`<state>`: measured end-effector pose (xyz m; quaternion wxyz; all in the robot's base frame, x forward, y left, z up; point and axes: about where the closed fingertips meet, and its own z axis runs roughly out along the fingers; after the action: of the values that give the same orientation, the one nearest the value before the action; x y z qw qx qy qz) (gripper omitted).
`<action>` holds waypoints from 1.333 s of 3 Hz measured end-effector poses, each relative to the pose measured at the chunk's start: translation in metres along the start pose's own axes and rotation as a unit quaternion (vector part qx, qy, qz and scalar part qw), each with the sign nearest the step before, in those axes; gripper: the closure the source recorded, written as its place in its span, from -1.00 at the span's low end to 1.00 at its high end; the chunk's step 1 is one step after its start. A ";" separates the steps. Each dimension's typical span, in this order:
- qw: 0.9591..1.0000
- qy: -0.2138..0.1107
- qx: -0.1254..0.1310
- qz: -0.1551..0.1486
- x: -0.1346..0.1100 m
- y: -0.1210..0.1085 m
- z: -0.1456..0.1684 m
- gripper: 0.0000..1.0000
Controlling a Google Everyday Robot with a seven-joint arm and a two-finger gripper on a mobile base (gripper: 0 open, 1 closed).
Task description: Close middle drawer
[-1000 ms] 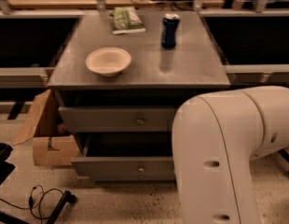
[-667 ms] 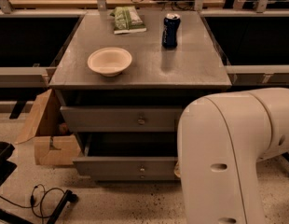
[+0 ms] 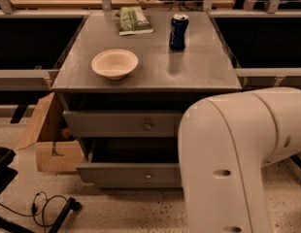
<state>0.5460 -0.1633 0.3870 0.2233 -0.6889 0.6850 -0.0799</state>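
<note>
Grey cabinet (image 3: 160,76) seen from the front and above. The middle drawer (image 3: 121,173) stands pulled out toward me, with its dark box open behind a flat front that runs left to right and a small knob (image 3: 148,175) at the centre. My white arm (image 3: 228,164) fills the lower right and covers the drawer's right end. My gripper is out of view, so I cannot tell whether it is open or closed. The drawer lies left of my arm; closing it, I judge, means pushing its front straight back
</note>
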 end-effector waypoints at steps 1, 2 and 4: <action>0.999 -0.012 -0.031 -0.004 -0.004 0.031 -0.012 1.00; 0.998 -0.037 -0.045 0.004 -0.013 0.061 -0.025 1.00; 0.999 -0.036 -0.041 -0.003 -0.013 0.052 -0.013 1.00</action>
<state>0.4928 -0.1509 0.3792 0.2193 -0.7020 0.6770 -0.0275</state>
